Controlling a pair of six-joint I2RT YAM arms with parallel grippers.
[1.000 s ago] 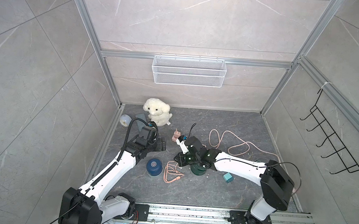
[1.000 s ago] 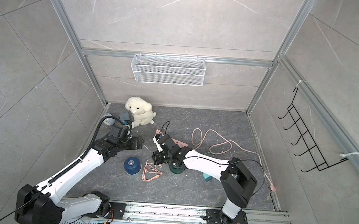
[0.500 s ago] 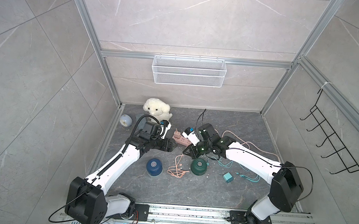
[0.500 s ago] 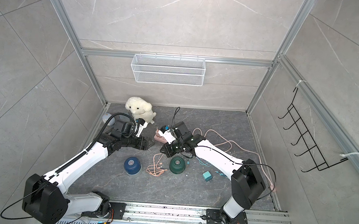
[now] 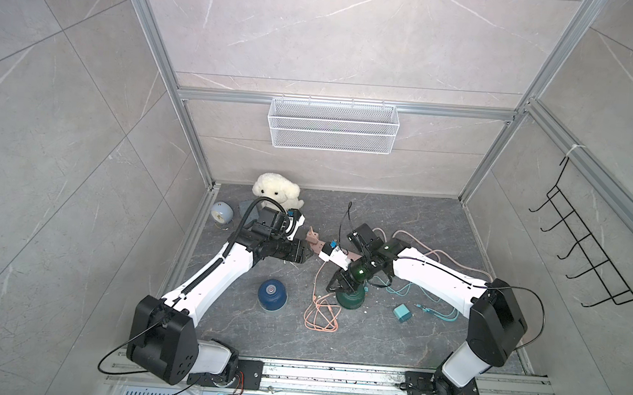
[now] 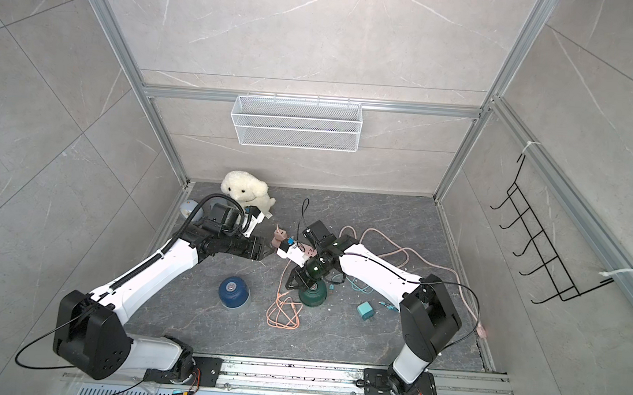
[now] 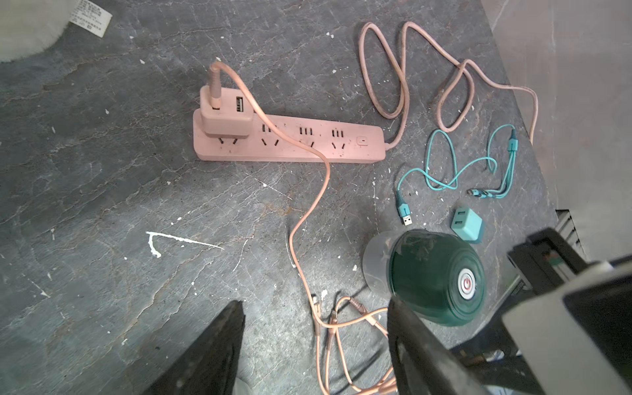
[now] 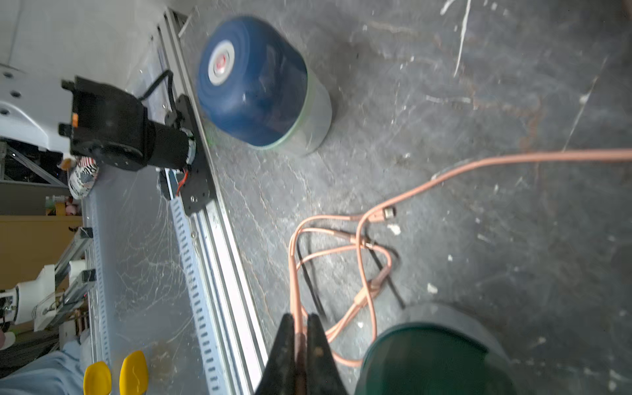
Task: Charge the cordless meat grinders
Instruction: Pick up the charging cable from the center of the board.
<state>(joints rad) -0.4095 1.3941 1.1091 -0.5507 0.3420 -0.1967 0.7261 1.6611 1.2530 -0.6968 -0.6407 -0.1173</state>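
The right claw hangs low just beside the green grinder in both top views, on the side facing the blue grinder. The blue grinder stands upright well apart from the green grinder, and a loose coil of pink cable lies between them, close to the green one. The left claw is held beyond the green grinder and apart from it, and a teal plug cube lies near the green grinder on the side away from the coil. In the left wrist view the left claw has its fingers spread, with only floor and cable between them. The green grinder shows past one finger, upright on its clear base. Beyond the green grinder the pink power strip lies flat with a pink charger plugged into its end, and the pink cable runs from that charger to the coil. In the right wrist view the right claw has its fingers pressed together on a strand of pink cable, just beside the green grinder. The blue grinder stands well apart from it, blurred.
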